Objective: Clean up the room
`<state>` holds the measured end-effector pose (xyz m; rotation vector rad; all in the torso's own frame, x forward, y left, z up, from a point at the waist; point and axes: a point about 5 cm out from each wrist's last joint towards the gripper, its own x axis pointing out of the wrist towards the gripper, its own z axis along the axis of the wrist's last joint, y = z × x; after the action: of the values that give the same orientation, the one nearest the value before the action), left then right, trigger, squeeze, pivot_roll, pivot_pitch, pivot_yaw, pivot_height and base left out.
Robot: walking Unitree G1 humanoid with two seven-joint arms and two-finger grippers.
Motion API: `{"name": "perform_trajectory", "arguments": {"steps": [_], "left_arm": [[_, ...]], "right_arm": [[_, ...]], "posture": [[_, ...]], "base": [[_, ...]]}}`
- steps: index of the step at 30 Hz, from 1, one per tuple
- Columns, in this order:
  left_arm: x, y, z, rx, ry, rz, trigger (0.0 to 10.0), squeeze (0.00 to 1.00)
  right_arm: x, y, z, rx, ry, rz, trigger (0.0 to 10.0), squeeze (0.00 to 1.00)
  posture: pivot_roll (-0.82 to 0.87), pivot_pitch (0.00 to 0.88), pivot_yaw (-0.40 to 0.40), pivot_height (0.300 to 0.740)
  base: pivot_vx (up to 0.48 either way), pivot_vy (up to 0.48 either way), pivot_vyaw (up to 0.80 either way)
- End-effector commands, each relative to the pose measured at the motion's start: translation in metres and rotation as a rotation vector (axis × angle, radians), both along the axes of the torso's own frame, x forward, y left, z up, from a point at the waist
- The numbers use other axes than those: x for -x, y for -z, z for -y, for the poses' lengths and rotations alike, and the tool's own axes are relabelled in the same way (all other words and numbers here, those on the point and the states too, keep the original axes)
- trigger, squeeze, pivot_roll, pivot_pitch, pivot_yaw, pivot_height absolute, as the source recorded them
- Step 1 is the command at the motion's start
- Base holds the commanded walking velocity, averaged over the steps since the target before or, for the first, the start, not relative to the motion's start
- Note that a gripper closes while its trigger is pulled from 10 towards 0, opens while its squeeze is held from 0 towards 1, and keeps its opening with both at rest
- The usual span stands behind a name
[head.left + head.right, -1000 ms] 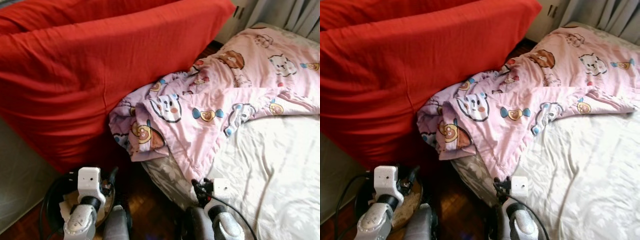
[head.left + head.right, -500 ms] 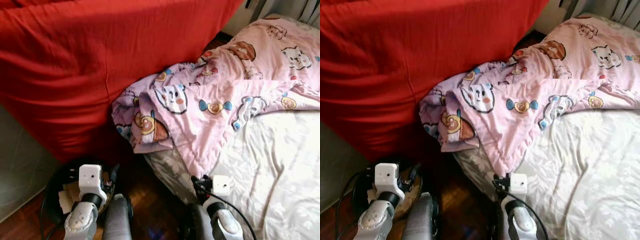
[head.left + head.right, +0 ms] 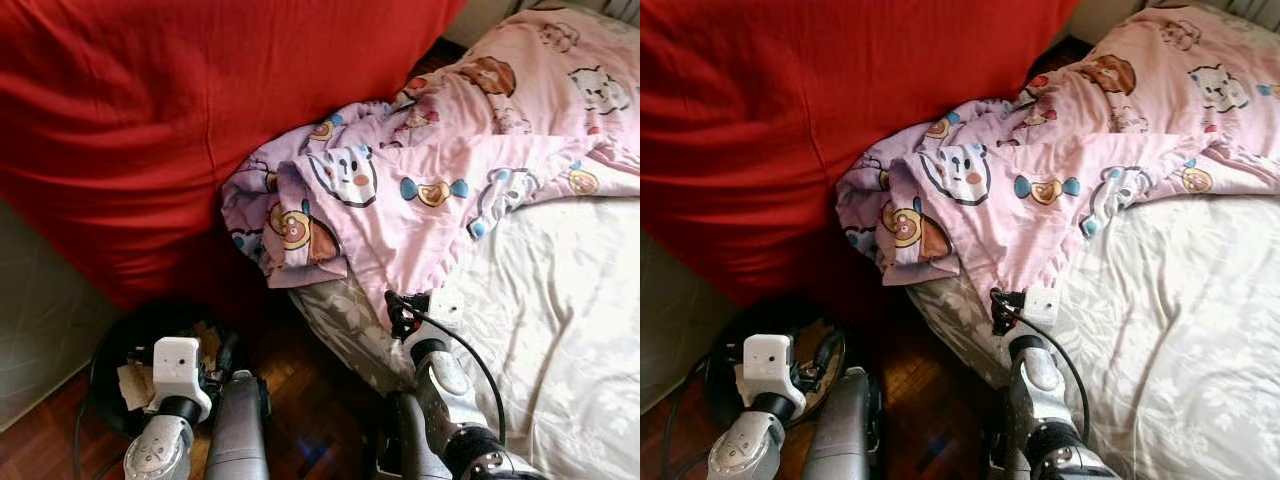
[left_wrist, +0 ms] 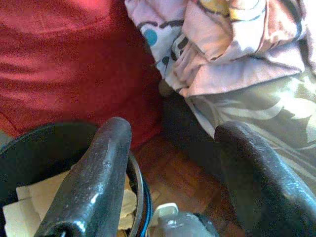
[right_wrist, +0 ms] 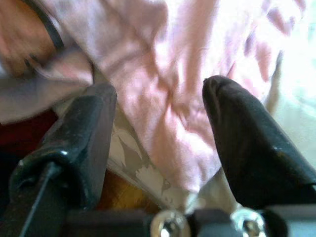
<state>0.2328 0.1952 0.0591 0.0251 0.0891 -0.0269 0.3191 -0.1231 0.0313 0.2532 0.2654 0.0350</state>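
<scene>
Change: your right gripper (image 5: 158,143) has come forward from the near edge of the bed to the lowest hanging corner of the pink cartoon-print quilt (image 3: 440,190); the left arm stays low and has not advanced.
Meaning: you appear to be lining up a grasp on that corner, probably to pull the quilt back onto the bed; nothing is gripped yet, so the tidying here has barely begun.
Right jaws: apart, straddling the quilt's corner in the right wrist view, with cloth between the two black fingers (image 5: 79,133) but not pinched.
Left jaws: on your left gripper (image 4: 173,168) they stand wide apart and empty, hanging above the black round waste bin (image 3: 120,340).
Quilt position: it lies crumpled across the bed's near left corner, spilling over the left edge and bunched against the large red fabric-covered cushion (image 3: 180,120).
Quilt material: soft, thin, padded cotton, much creased; it should fold and drag rather than lift as one piece.
Bed: a pale grey sheet with a faint floral pattern (image 3: 560,330), smooth and slightly wrinkled.
Bin: a dark, rounded rim with crumpled paper scraps (image 3: 135,385) inside, standing on the dark wooden parquet floor (image 3: 300,410) just beside the bed's near left corner.
Risk: a grip on the thin corner alone may slip out.
</scene>
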Motion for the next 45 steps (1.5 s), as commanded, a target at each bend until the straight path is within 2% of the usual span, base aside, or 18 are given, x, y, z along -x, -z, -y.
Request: {"name": "perform_trajectory", "arguments": {"steps": [1, 8, 9, 10, 11, 16, 19, 25, 28, 35, 36, 37, 38, 41, 45], "left_arm": [[0.007, 0.003, -0.002, 0.002, -0.008, -0.029, 10.0, 0.00], [0.012, 0.000, -0.003, 0.002, -0.020, -0.030, 10.0, 0.00], [0.012, -0.003, -0.003, 0.003, -0.027, -0.025, 10.0, 0.00], [0.012, -0.003, -0.003, 0.003, -0.027, -0.025, 10.0, 0.00], [0.011, -0.006, -0.002, 0.005, -0.030, -0.018, 10.0, 0.00], [0.011, -0.014, 0.000, 0.006, -0.030, -0.003, 10.0, 0.00], [0.012, -0.025, 0.002, 0.006, -0.026, 0.027, 10.0, 0.00], [0.020, -0.038, 0.005, -0.010, -0.013, 0.044, 10.0, 0.00], [0.022, -0.046, 0.005, -0.026, -0.006, 0.049, 10.0, 0.00], [0.030, -0.050, 0.009, -0.021, 0.003, 0.039, 10.0, 0.00], [0.032, -0.050, 0.009, -0.020, 0.004, 0.033, 10.0, 0.00], [0.032, -0.049, 0.010, -0.020, 0.005, 0.029, 10.0, 0.00], [0.034, -0.049, 0.010, -0.019, 0.004, 0.023, 10.0, 0.00], [0.036, -0.049, 0.010, -0.017, 0.000, 0.013, 10.0, 0.00], [0.036, -0.049, 0.011, -0.015, 0.001, 0.009, 10.0, 0.00]], "right_arm": [[0.003, 0.008, 0.002, 0.032, 0.000, -0.066, 10.0, 1.00], [-0.001, 0.009, 0.008, 0.071, 0.009, -0.117, 10.0, 1.00], [0.000, 0.011, 0.010, 0.079, 0.017, -0.135, 10.0, 0.51], [0.000, 0.011, 0.010, 0.079, 0.017, -0.135, 10.0, 0.51], [0.000, 0.011, 0.012, 0.080, 0.020, -0.143, 10.0, 0.00], [0.000, 0.012, 0.014, 0.085, 0.025, -0.155, 10.0, 0.00], [0.000, 0.012, 0.013, 0.084, 0.025, -0.162, 10.0, 0.00], [-0.005, 0.005, 0.006, 0.068, -0.010, -0.121, 10.0, 0.00], [-0.008, 0.000, 0.002, 0.087, -0.052, -0.085, 10.0, 0.00], [-0.012, -0.004, 0.004, 0.145, -0.053, -0.079, 10.0, 0.00], [-0.012, -0.004, 0.005, 0.141, -0.046, -0.075, 5.0, 0.00], [-0.012, -0.005, 0.005, 0.139, -0.041, -0.072, 5.0, 0.00], [-0.013, -0.006, 0.006, 0.123, -0.038, -0.058, 0.0, 0.00], [-0.011, -0.004, 0.006, 0.182, -0.062, -0.058, 0.0, 0.00], [-0.009, -0.002, 0.007, 0.210, -0.075, -0.060, 0.0, 0.00]], "posture": [[0.17, 0.376, -0.012, 0.615], [0.19, 0.394, -0.019, 0.615], [0.20, 0.399, -0.022, 0.615], [0.20, 0.399, -0.022, 0.615], [0.21, 0.406, -0.024, 0.615], [0.22, 0.421, -0.026, 0.615], [0.24, 0.439, -0.026, 0.615], [0.26, 0.465, -0.022, 0.615], [0.27, 0.482, -0.019, 0.615], [0.27, 0.513, -0.013, 0.615], [0.27, 0.514, -0.013, 0.615], [0.27, 0.514, -0.013, 0.615], [0.27, 0.517, -0.015, 0.615], [0.27, 0.521, -0.018, 0.615], [0.27, 0.528, -0.019, 0.615]], "base": [[0.000, 0.000, 0.00], [0.000, 0.000, 0.00], [0.000, 0.000, 0.00], [0.000, 0.000, 0.00], [0.000, 0.000, 0.00], [0.000, 0.000, 0.00], [0.000, 0.000, 0.00], [0.000, 0.000, 0.00], [0.000, 0.000, 0.00], [0.000, 0.000, 0.00], [0.000, 0.000, 0.00], [0.000, 0.000, 0.00], [0.000, 0.000, 0.00], [0.000, 0.000, 0.00], [0.000, 0.000, 0.00]]}}
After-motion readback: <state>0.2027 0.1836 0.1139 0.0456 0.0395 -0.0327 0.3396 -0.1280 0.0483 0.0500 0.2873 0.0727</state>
